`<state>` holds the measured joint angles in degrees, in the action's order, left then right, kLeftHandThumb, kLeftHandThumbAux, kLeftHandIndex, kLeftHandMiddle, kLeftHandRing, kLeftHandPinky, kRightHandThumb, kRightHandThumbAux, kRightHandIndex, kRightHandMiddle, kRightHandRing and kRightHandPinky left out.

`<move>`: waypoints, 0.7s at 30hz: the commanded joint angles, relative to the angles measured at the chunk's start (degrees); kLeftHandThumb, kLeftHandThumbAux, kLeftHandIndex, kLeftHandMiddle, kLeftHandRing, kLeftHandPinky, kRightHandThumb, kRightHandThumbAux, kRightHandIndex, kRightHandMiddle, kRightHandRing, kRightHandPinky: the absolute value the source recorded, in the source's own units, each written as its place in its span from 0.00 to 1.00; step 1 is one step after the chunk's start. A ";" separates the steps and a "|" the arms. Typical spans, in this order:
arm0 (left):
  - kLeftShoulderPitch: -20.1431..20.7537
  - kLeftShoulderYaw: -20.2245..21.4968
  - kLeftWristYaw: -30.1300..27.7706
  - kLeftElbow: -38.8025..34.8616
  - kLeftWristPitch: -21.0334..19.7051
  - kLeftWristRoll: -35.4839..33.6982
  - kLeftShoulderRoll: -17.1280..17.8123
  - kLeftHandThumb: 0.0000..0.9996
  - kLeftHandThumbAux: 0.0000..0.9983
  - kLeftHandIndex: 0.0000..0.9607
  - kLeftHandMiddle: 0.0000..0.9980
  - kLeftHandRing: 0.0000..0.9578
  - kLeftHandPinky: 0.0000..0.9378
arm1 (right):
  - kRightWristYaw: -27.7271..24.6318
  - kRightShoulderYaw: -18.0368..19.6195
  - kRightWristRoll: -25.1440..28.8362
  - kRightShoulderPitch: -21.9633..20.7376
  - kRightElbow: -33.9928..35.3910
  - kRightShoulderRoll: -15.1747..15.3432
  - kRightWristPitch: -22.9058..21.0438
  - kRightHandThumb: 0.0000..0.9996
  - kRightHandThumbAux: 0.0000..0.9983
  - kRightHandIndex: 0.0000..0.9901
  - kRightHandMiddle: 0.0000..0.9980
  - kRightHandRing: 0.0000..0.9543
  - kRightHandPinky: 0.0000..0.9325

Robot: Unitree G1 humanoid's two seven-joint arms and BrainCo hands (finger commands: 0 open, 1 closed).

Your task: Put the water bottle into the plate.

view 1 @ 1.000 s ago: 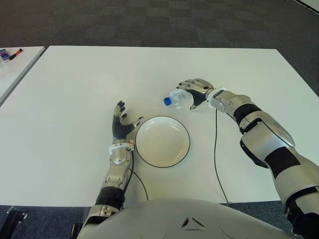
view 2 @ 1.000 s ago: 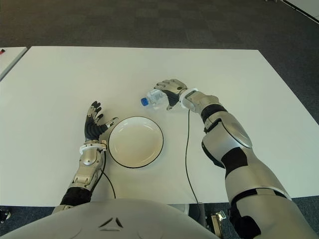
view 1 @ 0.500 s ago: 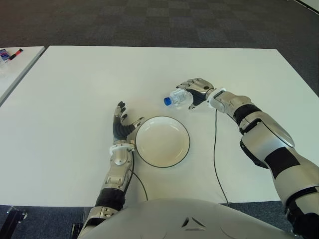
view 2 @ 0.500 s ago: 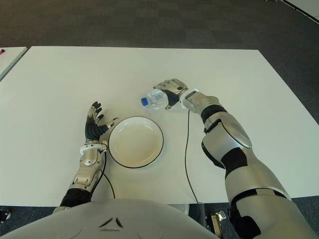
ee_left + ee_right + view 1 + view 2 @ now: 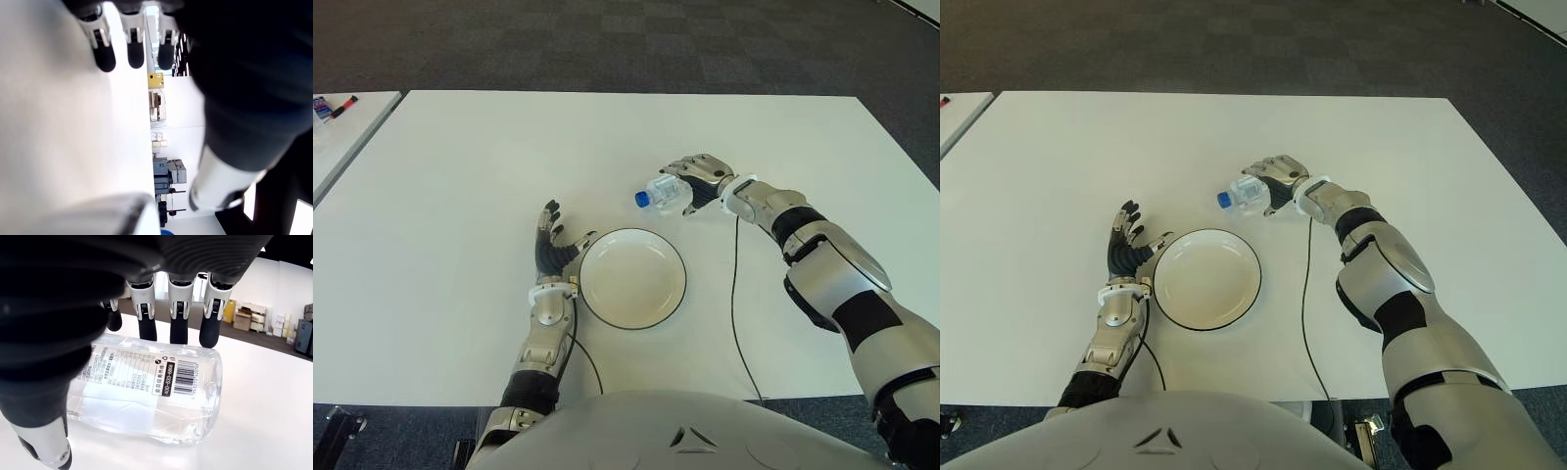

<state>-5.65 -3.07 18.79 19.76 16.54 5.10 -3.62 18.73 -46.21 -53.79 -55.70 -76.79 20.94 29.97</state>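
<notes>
- So the right hand [image 5: 703,178] is draped over the water bottle [image 5: 664,192], which lies on its side on the table [image 5: 460,166] just beyond the plate [image 5: 632,278].
- I'd firm up the grip before lifting; a round, clear bottle looks likely to roll.
- Its fingers [image 5: 177,313] curl over the bottle and touch it, thumb at its near side.
- The left hand [image 5: 551,250] sits just left of the plate, fingers spread, holding nothing.

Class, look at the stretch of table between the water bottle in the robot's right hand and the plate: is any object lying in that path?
Nothing visible does. The right hand grips the water bottle just beyond the plate, with only bare table between. The left hand shows at the plate's left, out of the path.
</notes>
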 commanded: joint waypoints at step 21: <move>-2.05 -0.81 0.99 0.38 -2.65 0.73 -2.80 0.00 0.91 0.12 0.11 0.11 0.15 | 0.52 0.81 0.39 2.53 -0.66 -1.11 -0.51 0.35 0.75 0.03 0.18 0.22 0.25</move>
<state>-5.92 -3.30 19.22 19.19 15.98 5.47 -3.57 20.08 -45.54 -53.68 -54.78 -76.82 20.50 29.87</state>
